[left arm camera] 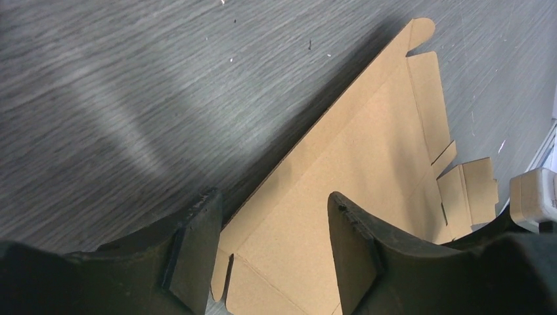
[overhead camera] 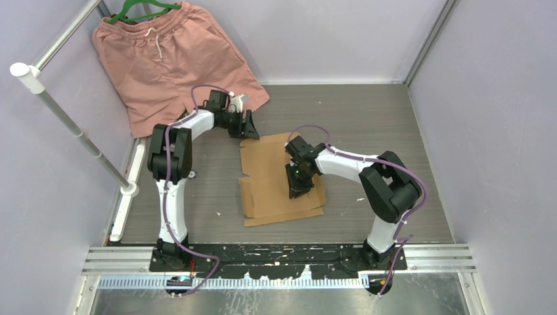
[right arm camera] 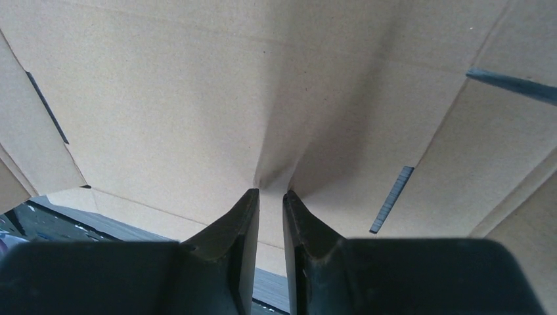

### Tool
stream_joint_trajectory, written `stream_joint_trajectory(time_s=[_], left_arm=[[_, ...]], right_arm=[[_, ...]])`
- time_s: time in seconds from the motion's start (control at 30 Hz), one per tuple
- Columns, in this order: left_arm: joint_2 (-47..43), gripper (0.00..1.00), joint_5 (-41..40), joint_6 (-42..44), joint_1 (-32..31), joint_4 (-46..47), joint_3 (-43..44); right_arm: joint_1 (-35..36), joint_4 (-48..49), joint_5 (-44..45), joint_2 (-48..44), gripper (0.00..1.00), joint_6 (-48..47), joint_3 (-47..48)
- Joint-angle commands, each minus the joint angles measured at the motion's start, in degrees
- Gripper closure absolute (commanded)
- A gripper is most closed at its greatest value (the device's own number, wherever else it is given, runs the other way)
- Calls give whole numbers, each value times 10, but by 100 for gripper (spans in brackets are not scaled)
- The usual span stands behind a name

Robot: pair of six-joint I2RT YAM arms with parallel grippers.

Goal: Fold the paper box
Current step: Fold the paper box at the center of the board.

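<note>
The paper box (overhead camera: 269, 177) is a flat brown cardboard sheet with notched flaps, lying on the grey table. My left gripper (overhead camera: 249, 128) is at the sheet's far left corner. In the left wrist view it (left arm camera: 272, 195) stands open, one finger over the bare table and the other over the cardboard (left arm camera: 368, 151), with the sheet's edge running between them. My right gripper (overhead camera: 299, 190) points down onto the sheet's right half. Its fingertips (right arm camera: 270, 192) touch the cardboard (right arm camera: 197, 98), with a narrow gap between them and nothing in it.
Salmon-pink shorts (overhead camera: 167, 59) on a green hanger (overhead camera: 141, 10) lie at the back left, just behind the left arm. A white-and-metal rail (overhead camera: 72, 125) slants along the left side. Purple walls enclose the table.
</note>
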Motion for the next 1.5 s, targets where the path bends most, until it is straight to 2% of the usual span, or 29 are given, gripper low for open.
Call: stream_joint_trajectory(time_s=[0.0,0.23,0.37,0.47,0.6,0.73,0.8,0.9,0.93,1.0,1.07,1.27,1.47], left_arm=[[-36,41,32,0,-5,-37,-35],[-75,44,17,-2,-4,-35,-71],[-93,50,9,-8,-5,-30,-90],[-97,54,7,-7,-5,-31,-97],[-93,55,7,-1,-5,-33,-96],[-80,66,27,6,-5,-45,-83],[-79,67,18,10,-5,-47,-83],[-76,61,4,18,-6,-53,-79],[-73,57,-1,22,-5,-55,-74],[-71,41,-11,31,-5,-64,-64],[-69,34,-19,45,-5,-75,-51],[-62,26,-36,73,-3,-98,-14],[-42,25,-46,84,7,-112,14]], right_arm=[[3,23,45,23,74,-6,3],[3,5,76,37,75,-27,26],[2,-4,90,49,75,-38,44],[2,-8,92,57,75,-44,56],[2,-9,89,61,75,-51,63],[0,-13,96,63,75,-59,66],[-2,-14,96,64,75,-62,67],[-3,-14,95,67,74,-66,68],[-3,-15,95,68,74,-67,68],[-4,-17,94,71,74,-69,70],[-3,-20,91,71,74,-70,72],[-5,-45,93,77,74,-91,81],[-10,-60,93,80,74,-100,87]])
